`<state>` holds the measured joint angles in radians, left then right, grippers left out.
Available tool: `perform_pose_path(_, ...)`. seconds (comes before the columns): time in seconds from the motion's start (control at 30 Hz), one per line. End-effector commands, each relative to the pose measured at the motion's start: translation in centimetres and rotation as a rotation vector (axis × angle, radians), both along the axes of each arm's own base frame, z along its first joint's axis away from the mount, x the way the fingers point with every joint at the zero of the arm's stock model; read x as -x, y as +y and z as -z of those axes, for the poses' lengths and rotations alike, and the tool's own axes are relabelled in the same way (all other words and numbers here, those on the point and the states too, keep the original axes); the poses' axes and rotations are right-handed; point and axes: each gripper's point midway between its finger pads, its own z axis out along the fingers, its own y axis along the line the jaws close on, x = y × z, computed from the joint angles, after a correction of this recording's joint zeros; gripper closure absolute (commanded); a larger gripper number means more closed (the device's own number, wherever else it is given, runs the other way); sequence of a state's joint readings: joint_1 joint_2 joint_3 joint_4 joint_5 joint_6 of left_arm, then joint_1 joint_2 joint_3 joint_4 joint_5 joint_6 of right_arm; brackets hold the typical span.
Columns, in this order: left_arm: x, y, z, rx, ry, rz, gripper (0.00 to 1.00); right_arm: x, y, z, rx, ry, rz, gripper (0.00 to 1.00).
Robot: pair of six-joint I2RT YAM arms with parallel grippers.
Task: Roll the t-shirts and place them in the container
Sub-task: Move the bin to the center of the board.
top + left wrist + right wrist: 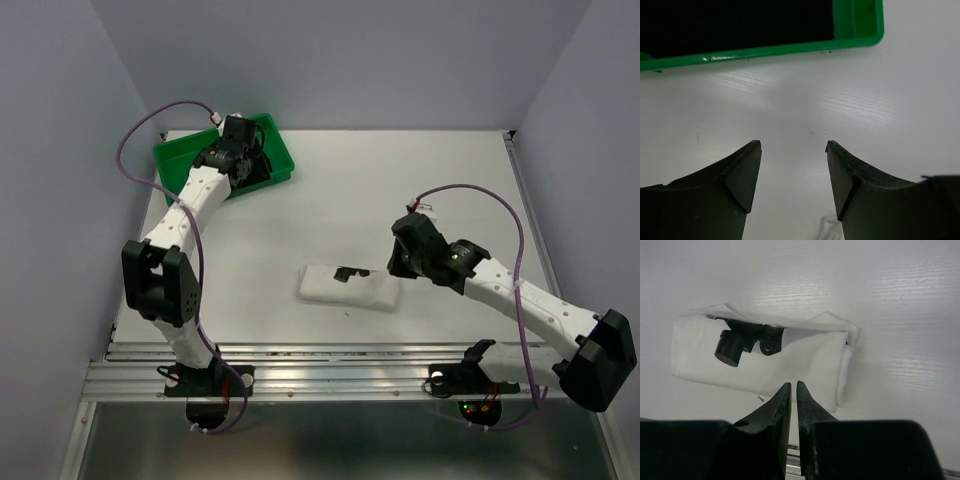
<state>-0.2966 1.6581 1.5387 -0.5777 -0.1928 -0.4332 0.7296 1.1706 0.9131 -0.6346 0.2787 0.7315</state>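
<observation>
A white t-shirt (348,287) lies rolled into a short bundle on the table, just in front of centre. It also shows in the right wrist view (805,357), with a loose flap along its far edge. A small black print on its cloth faces up and shows as a dark mark from above (350,272). My right gripper (398,262) is shut and empty, just right of the roll, its tips (794,385) over the roll's near edge. My left gripper (245,165) is open and empty (793,145), above bare table beside the green tray.
The green plastic tray (180,155) stands at the table's back left corner, and its rim crosses the top of the left wrist view (790,48). Its inside looks dark there. A metal rail (330,365) runs along the table's near edge. Walls close in left and right.
</observation>
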Motion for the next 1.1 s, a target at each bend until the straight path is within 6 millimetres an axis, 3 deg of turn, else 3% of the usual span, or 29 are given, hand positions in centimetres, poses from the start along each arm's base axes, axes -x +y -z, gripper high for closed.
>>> perform_pose_path(0.0,-3.4,3.9,0.0,-0.133,0.001,-0.086,0.34,0.5,-0.4,-0.4,-0.014,-0.007,0.017,0.83)
perform_pose_path(0.03,-4.2,4.6,1.5,-0.147,0.036,-0.107,0.34,0.7,-0.4,-0.4,-0.014,-0.001,0.015,0.81)
perform_pose_path(0.1,-5.8,5.3,1.1,-0.153,0.017,-0.138,0.34,1.0,-0.6,-0.1,-0.014,0.012,0.018,0.79)
perform_pose_path(0.13,-6.5,5.7,2.4,-0.163,0.041,-0.147,0.34,1.1,-0.7,0.0,-0.013,0.016,0.018,0.73)
perform_pose_path(0.2,-7.8,6.8,2.4,-0.165,0.031,-0.185,0.34,1.2,-0.8,-0.2,-0.019,0.013,0.023,0.6)
perform_pose_path(0.23,-8.2,7.0,3.7,-0.174,0.058,-0.19,0.34,1.3,-0.9,-0.2,-0.019,0.012,0.024,0.51)
perform_pose_path(0.3,-9.2,7.7,4.0,-0.17,0.052,-0.209,0.34,1.4,-1.1,-0.4,-0.013,0.011,0.03,0.43)
perform_pose_path(0.43,-10.7,8.3,6.3,-0.17,0.081,-0.214,0.35,1.5,-1.5,-0.4,-0.001,0.013,0.038,0.41)
perform_pose_path(0.6,-12.0,8.2,7.1,-0.157,0.076,-0.2,0.37,1.6,-1.4,-0.4,-0.007,0.022,0.039,0.41)
perform_pose_path(0.73,-11.3,7.7,9.4,-0.142,0.138,-0.177,0.39,1.6,-1.4,-0.2,-0.001,0.026,0.042,0.41)
perform_pose_path(0.83,-10.6,7.1,9.6,-0.112,0.146,-0.161,0.41,1.5,-1.4,-0.4,-0.002,0.021,0.044,0.41)
perform_pose_path(0.87,-9.7,6.9,10.6,-0.106,0.172,-0.16,0.42,1.5,-1.4,-0.5,-0.002,0.019,0.045,0.41)
perform_pose_path(1.0,-7.3,6.0,11.1,-0.07,0.188,-0.135,0.43,1.4,-1.5,-0.7,-0.001,0.013,0.049,0.4)
perform_pose_path(1.03,-7.2,5.8,10.1,-0.059,0.154,-0.131,0.43,1.4,-1.5,-0.7,-0.002,0.012,0.049,0.4)
perform_pose_path(1.07,-5.9,5.8,11.3,-0.06,0.186,-0.13,0.43,1.4,-1.5,-0.7,-0.002,0.009,0.049,0.4)
